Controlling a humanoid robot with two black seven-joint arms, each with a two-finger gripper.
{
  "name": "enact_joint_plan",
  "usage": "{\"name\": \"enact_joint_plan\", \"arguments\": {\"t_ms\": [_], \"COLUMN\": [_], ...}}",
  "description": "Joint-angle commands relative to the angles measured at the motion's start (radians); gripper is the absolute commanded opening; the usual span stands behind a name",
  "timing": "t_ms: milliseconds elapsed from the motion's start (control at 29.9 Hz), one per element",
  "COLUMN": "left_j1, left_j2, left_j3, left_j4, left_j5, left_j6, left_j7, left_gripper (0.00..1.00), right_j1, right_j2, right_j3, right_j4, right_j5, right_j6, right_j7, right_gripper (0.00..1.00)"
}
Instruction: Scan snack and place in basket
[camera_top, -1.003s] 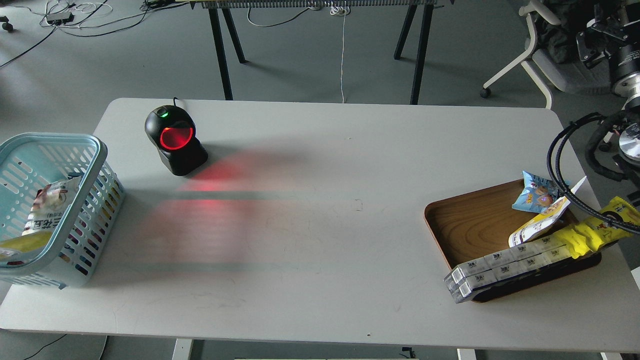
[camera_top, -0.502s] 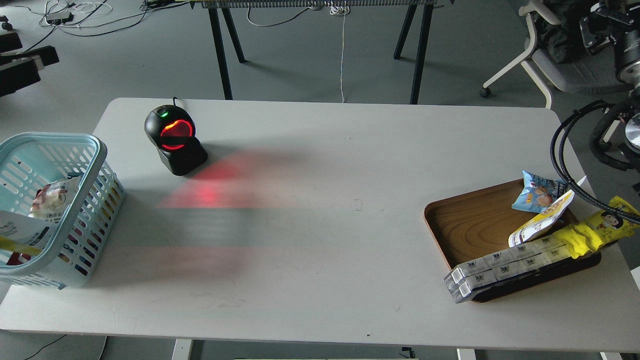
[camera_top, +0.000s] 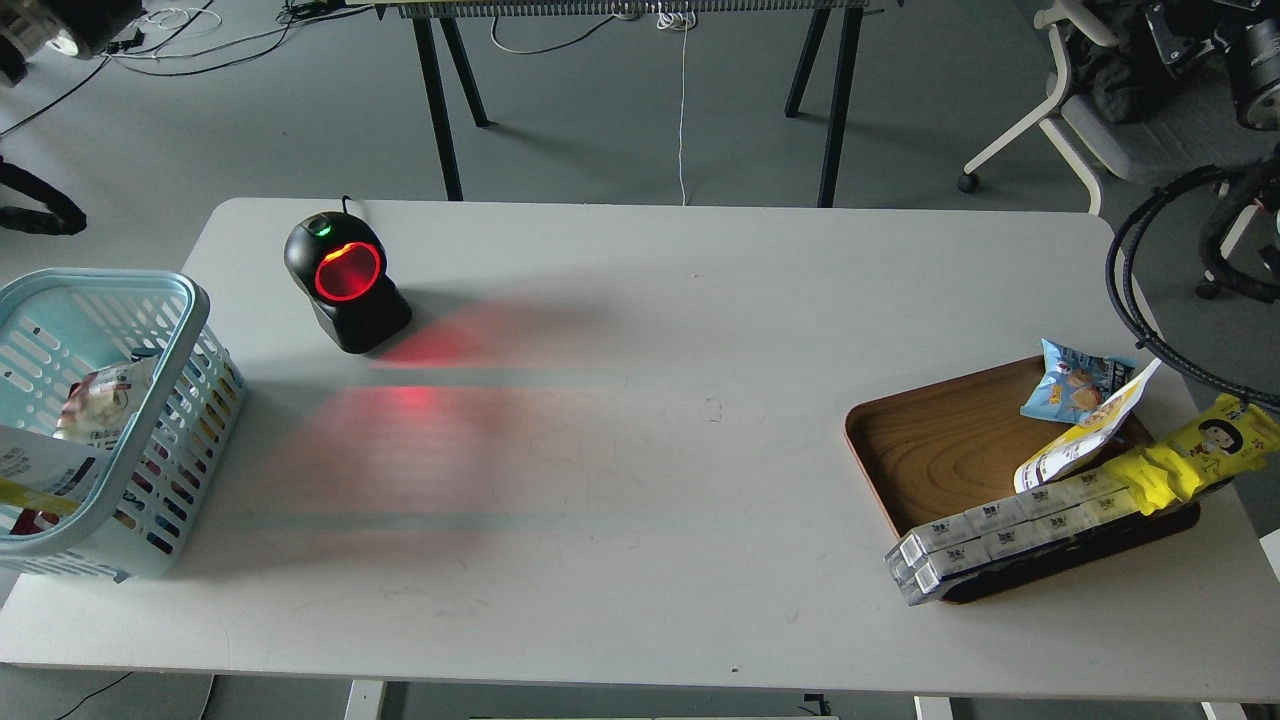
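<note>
The light blue basket (camera_top: 190, 300) stands at the table's left edge. Inside it leans a pouch with a white top and a picture of beige nuts (camera_top: 100, 398). In front of that pouch lies a white-backed pouch with a yellow edge (camera_top: 35, 468), cut off by the view's edge. A similar yellow and white pouch (camera_top: 1085, 440) stands on edge in the brown wooden tray (camera_top: 930, 440) at the right. Only dark parts of my left arm (camera_top: 60, 25) and my right arm (camera_top: 1255, 60) show in the top corners. Neither gripper shows.
A black barcode scanner (camera_top: 345, 283) with a red glowing window stands at the back left and throws red light on the table. The tray also holds a small blue packet (camera_top: 1070, 385), a long yellow pack (camera_top: 1190, 460) and long white boxes (camera_top: 1000, 535). Black cables (camera_top: 1125, 300) hang at the right.
My left arm has risen to the top left corner. A white-backed pouch has come to rest at the front of the basket. The view has shifted slightly.
</note>
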Motion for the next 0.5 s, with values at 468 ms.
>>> {"name": "enact_joint_plan", "arguments": {"t_ms": [468], "left_j1": [0.037], "left_j2": [-0.315], "left_j3": [-0.024], "left_j4": [0.177], "left_j5": [-1.119], "left_j6": [-0.089], "left_j7": [0.283], "left_gripper": [0.99], "right_j1": [-0.002], "right_j2": [0.091], "right_j3": [0.005], "right_j4": [-0.156], "right_j5": [0.001], "right_j6": [0.109], "right_j7": [-0.028], "right_gripper": [0.98]}}
